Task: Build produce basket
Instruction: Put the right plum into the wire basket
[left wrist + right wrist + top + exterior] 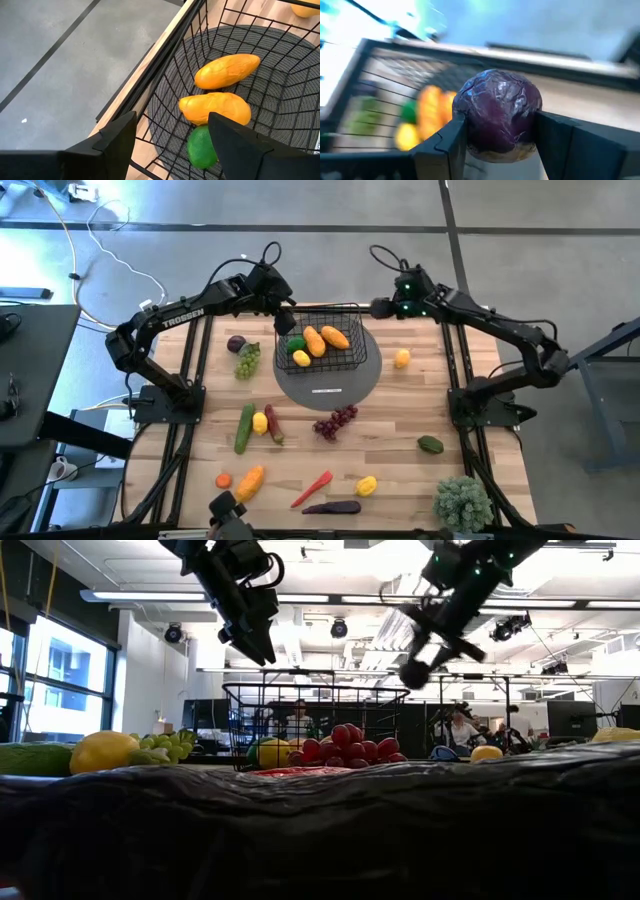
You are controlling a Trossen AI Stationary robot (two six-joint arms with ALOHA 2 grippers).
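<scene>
The black wire basket (320, 345) stands on the grey round mat (345, 380) and holds two orange fruits (225, 70), a green lime (201, 147) and a yellow lemon (301, 358). My left gripper (172, 135) is open and empty above the basket's far left corner (287, 320). My right gripper (500, 130) is shut on a round purple vegetable (497, 115), in the air just beyond the basket's far right corner (380, 308). More produce lies on the table: green grapes (247, 360), purple grapes (335, 421), a cucumber (244, 428) and an eggplant (332, 507). My right gripper pinches the round purple vegetable by two opposite sides (470, 125) between its two fingers (442, 145). The fingers slant down from the table's right side toward the basket. The vegetable is lifted clear of the table, above the basket's rim (413, 673).
A lemon (402, 359) lies right of the mat, a dark green fruit (430, 444) farther to the near right. A bushy green broccoli head lies at the near right corner. A red chilli (312, 488) and other pieces lie along the near edge.
</scene>
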